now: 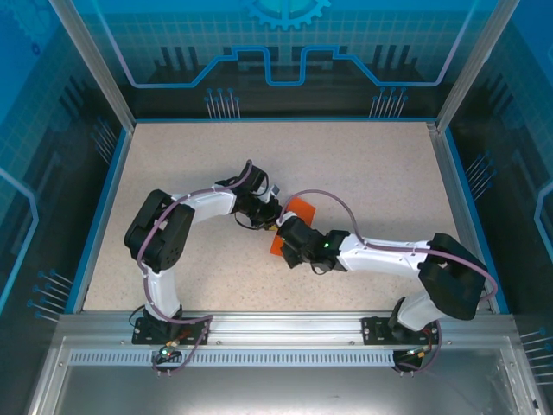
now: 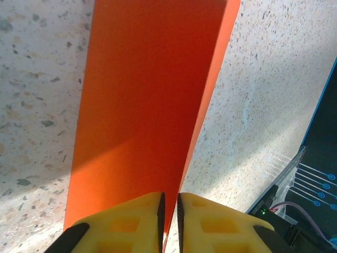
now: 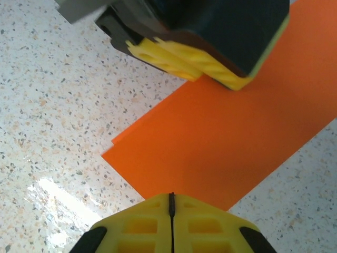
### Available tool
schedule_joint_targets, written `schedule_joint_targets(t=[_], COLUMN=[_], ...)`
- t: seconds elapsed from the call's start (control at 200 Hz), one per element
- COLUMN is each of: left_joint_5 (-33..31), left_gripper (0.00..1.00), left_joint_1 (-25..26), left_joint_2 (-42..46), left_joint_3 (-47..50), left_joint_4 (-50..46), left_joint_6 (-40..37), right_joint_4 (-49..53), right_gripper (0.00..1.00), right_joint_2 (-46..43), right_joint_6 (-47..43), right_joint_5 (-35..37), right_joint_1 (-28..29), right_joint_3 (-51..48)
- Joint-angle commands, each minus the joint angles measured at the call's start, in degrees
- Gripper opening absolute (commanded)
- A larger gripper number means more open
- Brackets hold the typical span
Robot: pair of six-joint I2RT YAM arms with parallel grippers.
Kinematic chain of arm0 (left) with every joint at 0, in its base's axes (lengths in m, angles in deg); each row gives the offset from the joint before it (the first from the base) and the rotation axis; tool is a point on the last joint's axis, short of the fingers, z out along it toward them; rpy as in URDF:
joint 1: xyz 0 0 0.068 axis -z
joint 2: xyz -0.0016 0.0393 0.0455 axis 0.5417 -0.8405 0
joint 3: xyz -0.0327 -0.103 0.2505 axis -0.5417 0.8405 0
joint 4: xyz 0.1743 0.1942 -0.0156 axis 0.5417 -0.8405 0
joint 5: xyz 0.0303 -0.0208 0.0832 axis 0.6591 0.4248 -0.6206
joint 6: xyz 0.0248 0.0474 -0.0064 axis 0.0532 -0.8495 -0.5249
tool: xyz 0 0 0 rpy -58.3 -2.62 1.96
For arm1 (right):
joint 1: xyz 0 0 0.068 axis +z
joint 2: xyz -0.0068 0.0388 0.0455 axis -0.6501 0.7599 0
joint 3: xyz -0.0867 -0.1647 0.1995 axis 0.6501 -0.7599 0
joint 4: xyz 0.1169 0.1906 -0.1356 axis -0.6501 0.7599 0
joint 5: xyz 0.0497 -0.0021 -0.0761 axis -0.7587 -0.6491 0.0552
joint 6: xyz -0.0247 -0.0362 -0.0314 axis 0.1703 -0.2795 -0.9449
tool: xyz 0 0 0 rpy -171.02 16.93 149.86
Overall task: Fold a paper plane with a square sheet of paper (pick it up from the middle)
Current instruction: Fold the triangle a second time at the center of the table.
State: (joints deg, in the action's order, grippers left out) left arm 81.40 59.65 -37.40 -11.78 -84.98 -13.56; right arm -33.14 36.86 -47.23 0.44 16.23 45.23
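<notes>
Item: sheet of paper [image 1: 298,211], orange, doubled into a long strip, lying flat near the middle of the worktop [image 1: 371,173].
Step, as judged: setting the crease. Keep one end pinned and the layers square, and press along the fold without dragging.
Holding: left pincer [image 2: 169,203], closed to a slit on the sheet's edge.
Pressing: right pincer [image 3: 171,197], fully closed, tips at the opposite edge. It does not nip the paper.
Pose: both arms elbows-out, forearms angled inward, wrists meeting over the sheet.

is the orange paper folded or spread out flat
Folded: the orange paper lies as a narrow strip, and at its corner in the right wrist view two offset layers show.
</notes>
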Motion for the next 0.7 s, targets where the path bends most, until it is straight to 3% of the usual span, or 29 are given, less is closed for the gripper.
schedule_joint_targets(t=[0.0, 0.175, 0.295, 0.51, 0.695], left_joint_5=[0.21, 2.12, 3.04, 3.20, 2.97], left_gripper=[0.14, 0.09, 0.08, 0.08, 0.08], left_joint_1=[0.21, 0.21, 0.17, 0.18, 0.21], left_joint_2=[2.01, 1.61, 1.68, 1.78, 1.78], left_joint_3=[-0.45, -0.36, -0.27, -0.08, -0.01], left_joint_4=[-0.24, 1.11, 1.94, 1.95, 1.79], left_joint_6=[0.93, 1.46, 1.83, 1.91, 1.96], right_joint_4=[-1.94, -3.32, -0.21, 2.41, 2.14], right_gripper=[0.16, 0.52, 0.59, 0.55, 0.33], right_joint_2=[-1.38, -0.53, 2.77, 6.18, 5.16], right_joint_6=[-0.77, -2.73, -1.70, 0.50, 0.43], right_joint_5=[-4.49, -3.70, 3.11, 10.49, 10.63], right_joint_1=[-1.01, 1.87, 3.91, 5.19, 5.47], right_joint_3=[-0.84, 0.31, 2.07, 5.62, 4.90])
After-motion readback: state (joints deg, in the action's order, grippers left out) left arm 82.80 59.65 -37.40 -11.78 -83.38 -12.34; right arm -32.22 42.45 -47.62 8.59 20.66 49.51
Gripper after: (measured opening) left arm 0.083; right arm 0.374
